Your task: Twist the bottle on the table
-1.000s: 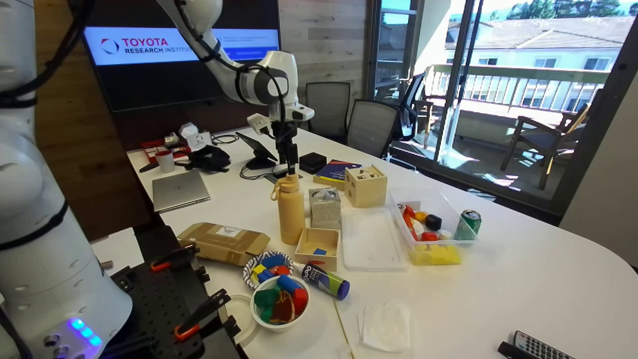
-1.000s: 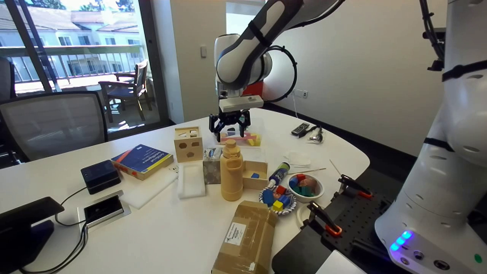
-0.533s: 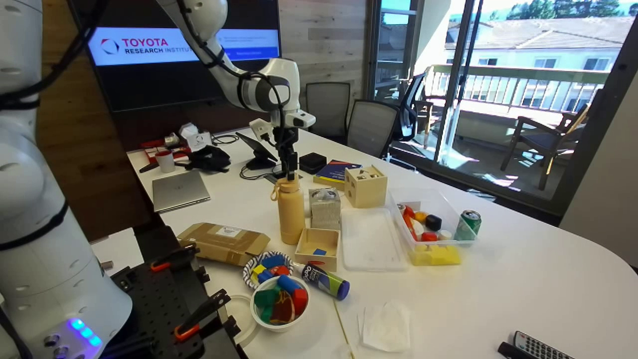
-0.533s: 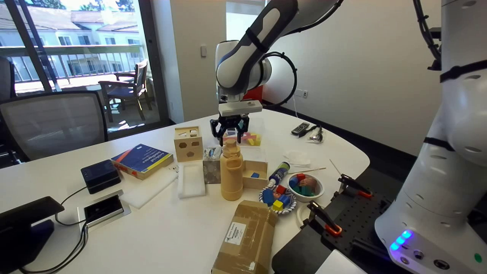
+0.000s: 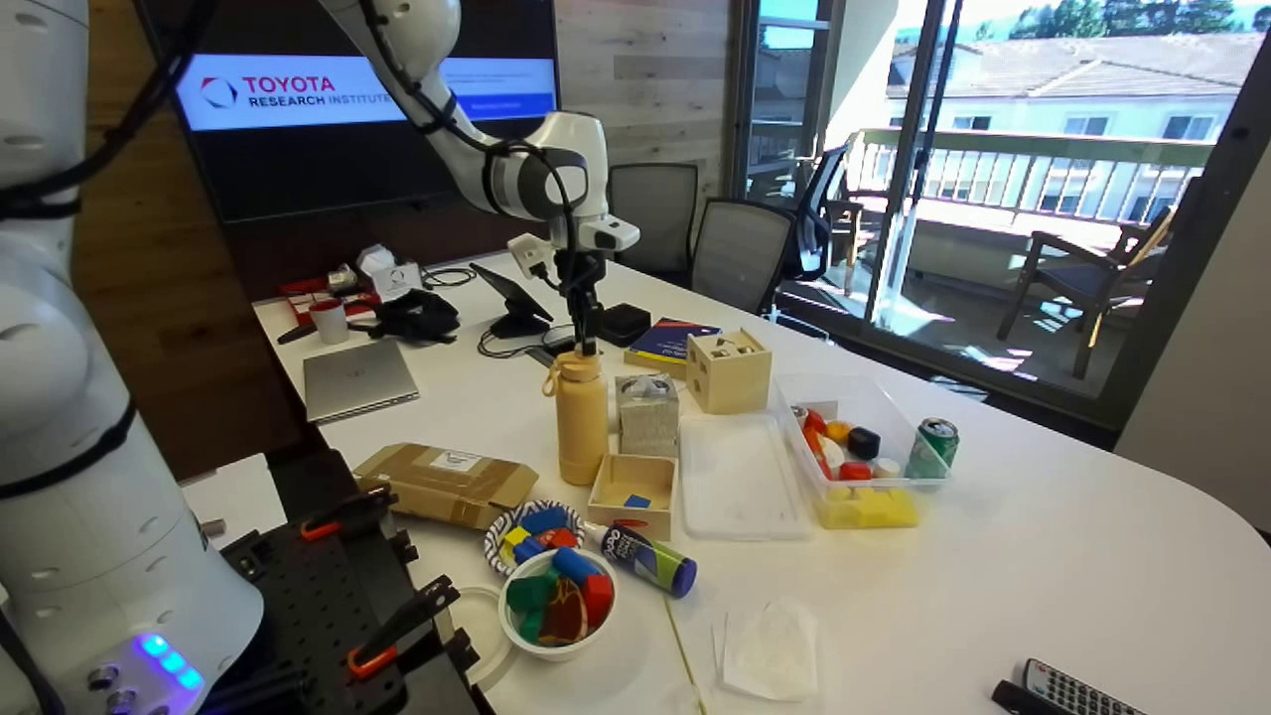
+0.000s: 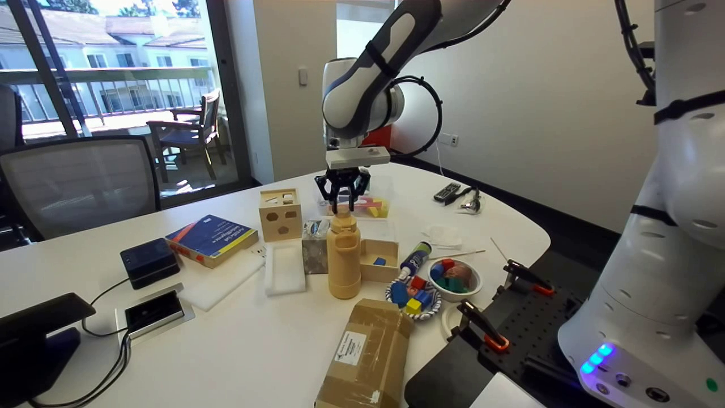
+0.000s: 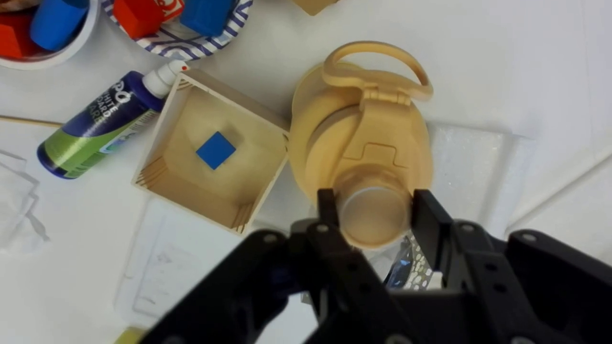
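The yellow bottle (image 5: 582, 427) stands on the white table (image 5: 993, 606), looking upright or nearly so in both exterior views. From above, its lid (image 7: 375, 129) with a carrying loop shows in the wrist view. My gripper (image 7: 375, 203) points down over the bottle and is shut on the round cap at its top, one black finger (image 7: 327, 205) pressed on either side. An exterior view has the gripper (image 6: 343, 205) with both fingertips at the cap's sides. Parts of the cap's sides are hidden by the fingers.
Close to the bottle are a wooden tray (image 7: 165, 157) with a blue block, a tissue box (image 6: 315, 252) and a cardboard package (image 6: 368, 351). A spray bottle (image 7: 103, 124), bowls of blocks (image 5: 556, 636), a wooden shape cube (image 5: 730, 377) and a clear bin (image 5: 894, 397) stand around.
My gripper has come down to the cap, and its fingers have closed from wide apart onto it. The bottle has shifted very slightly, rightward in an exterior view.
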`<state>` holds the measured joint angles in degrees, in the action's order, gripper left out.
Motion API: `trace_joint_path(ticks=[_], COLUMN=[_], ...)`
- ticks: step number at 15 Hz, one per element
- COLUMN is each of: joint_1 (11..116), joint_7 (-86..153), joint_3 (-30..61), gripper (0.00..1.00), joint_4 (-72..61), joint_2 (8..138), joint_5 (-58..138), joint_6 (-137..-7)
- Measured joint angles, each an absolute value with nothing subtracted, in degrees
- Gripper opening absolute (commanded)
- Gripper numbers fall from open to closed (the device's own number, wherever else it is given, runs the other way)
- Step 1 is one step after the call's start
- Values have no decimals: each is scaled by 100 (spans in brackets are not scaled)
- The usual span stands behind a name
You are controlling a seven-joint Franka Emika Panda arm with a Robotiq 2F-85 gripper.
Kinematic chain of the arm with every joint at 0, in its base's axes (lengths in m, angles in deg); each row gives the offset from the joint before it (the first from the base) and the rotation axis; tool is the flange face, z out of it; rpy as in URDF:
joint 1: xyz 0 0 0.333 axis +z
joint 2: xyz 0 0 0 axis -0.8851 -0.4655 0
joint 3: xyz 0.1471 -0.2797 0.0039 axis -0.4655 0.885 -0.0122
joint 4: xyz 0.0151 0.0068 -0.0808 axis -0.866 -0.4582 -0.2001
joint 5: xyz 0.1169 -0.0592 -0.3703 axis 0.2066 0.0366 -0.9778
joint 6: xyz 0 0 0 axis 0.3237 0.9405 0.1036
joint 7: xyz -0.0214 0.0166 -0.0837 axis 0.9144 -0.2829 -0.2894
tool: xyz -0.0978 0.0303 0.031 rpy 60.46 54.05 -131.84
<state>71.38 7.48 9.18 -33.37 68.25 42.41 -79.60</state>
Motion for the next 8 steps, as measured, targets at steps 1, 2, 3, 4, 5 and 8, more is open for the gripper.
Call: trace_joint_path(ticks=[1,2,3,4,5,8], joint_1=[7159,7185,7201,7221,7248,7346], joint_7=[748,748,748,748,732,386], joint_3=[935,954,956,956,958,978], gripper=[18,18,18,18,18,18], joint_4=[-3318,-3294,-3265,-3236,-3205,-3123], joint_2=[6813,6802,6791,6781,6769,6744], joint_5=[4240,4240,4240,4240,4241,4240], joint_6=[-7953,-7926,-7879,-7814,-7745,-7565])
